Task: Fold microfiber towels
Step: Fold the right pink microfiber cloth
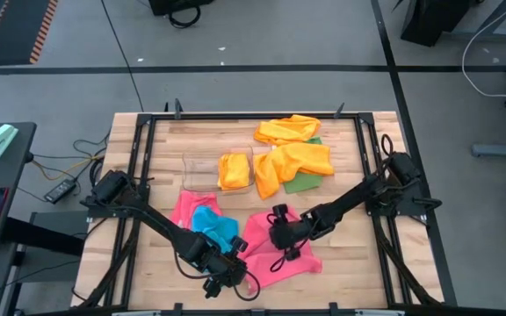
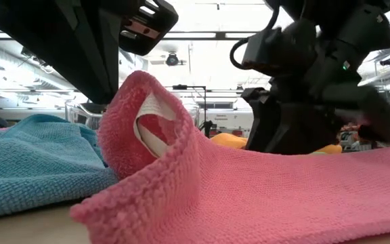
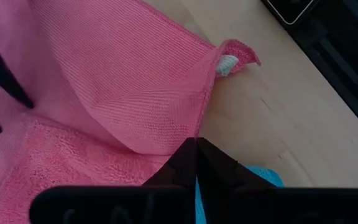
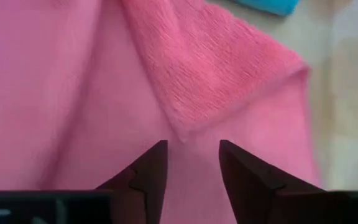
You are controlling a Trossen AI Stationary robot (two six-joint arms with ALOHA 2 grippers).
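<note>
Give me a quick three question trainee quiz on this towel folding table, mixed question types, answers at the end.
1. True or false: the left gripper is shut on the pink towel.
2. What colour is the folded towel inside the clear bin?
3. The right gripper is: A) shut on a green towel, B) open over the pink towel, C) inside the bin.

Key: 1 true; 2 orange; 3 B.
</note>
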